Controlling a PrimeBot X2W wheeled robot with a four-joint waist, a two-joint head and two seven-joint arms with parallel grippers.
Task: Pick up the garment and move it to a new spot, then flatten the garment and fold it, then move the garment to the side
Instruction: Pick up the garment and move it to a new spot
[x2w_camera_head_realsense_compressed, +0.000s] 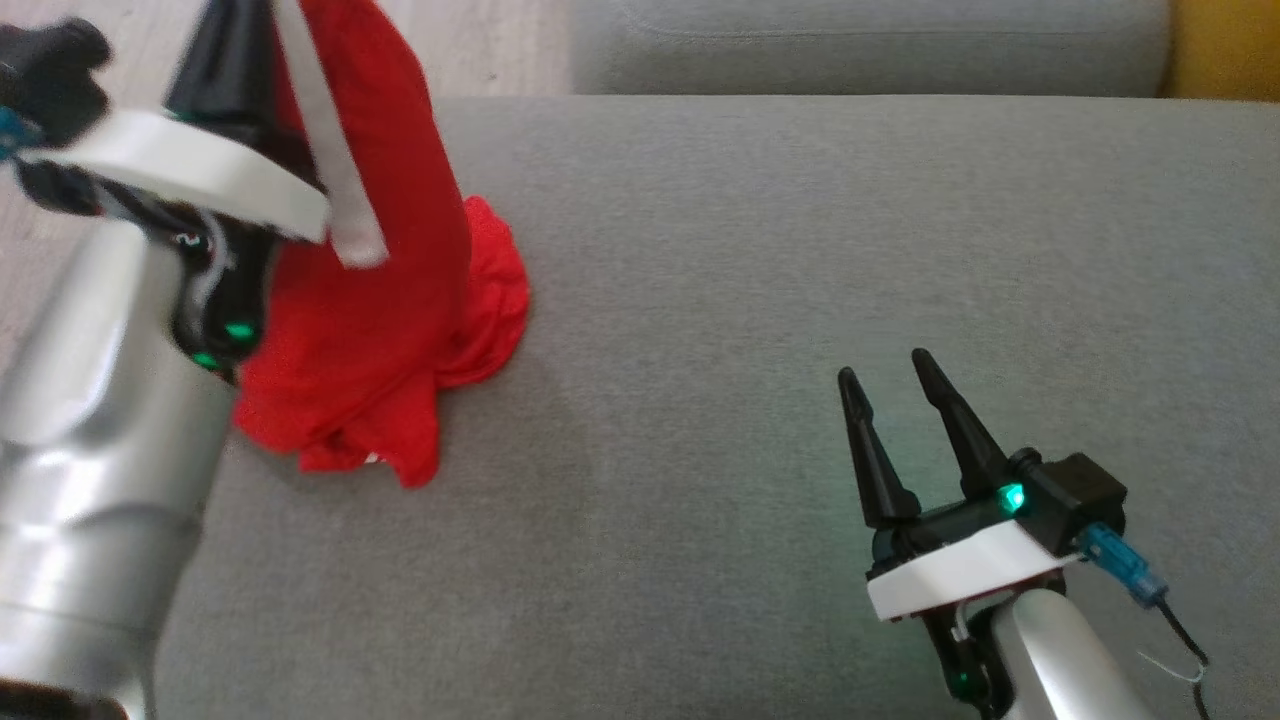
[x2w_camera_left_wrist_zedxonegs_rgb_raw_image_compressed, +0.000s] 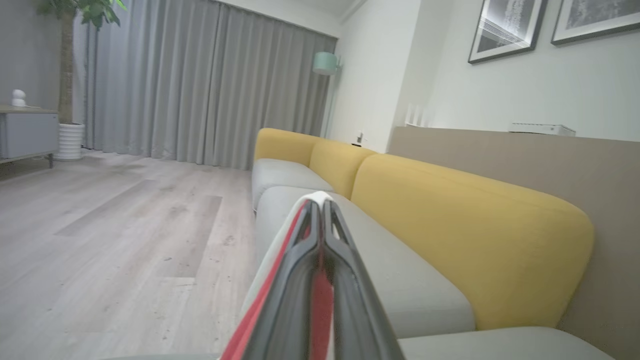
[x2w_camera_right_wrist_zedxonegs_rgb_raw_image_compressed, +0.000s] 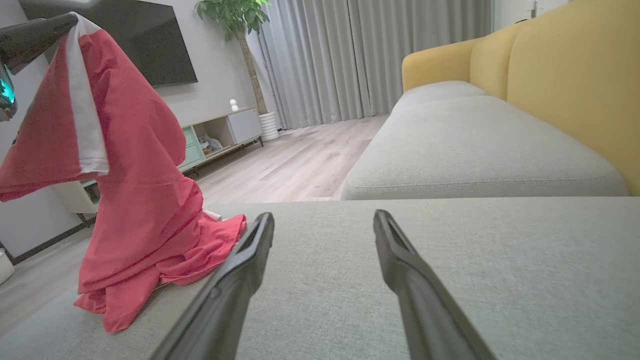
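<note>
The garment (x2w_camera_head_realsense_compressed: 370, 300) is a red shirt with a white trim band, hanging in a tall drape at the left of the grey sofa seat (x2w_camera_head_realsense_compressed: 800, 300), its lower folds still resting on the cushion. My left gripper (x2w_camera_left_wrist_zedxonegs_rgb_raw_image_compressed: 320, 205) is raised and shut on the garment's top edge; red and white cloth shows between its fingers. From the right wrist view the garment (x2w_camera_right_wrist_zedxonegs_rgb_raw_image_compressed: 130, 200) hangs from the dark fingers at the upper left. My right gripper (x2w_camera_head_realsense_compressed: 890, 375) hovers low over the seat at the lower right, open with nothing between its fingers.
A yellow backrest (x2w_camera_right_wrist_zedxonegs_rgb_raw_image_compressed: 575, 90) runs along the far side of the sofa. Wooden floor (x2w_camera_left_wrist_zedxonegs_rgb_raw_image_compressed: 125, 225) lies beyond the seat's left edge, with a TV cabinet (x2w_camera_right_wrist_zedxonegs_rgb_raw_image_compressed: 220, 132) and a potted plant (x2w_camera_right_wrist_zedxonegs_rgb_raw_image_compressed: 240, 30) further off.
</note>
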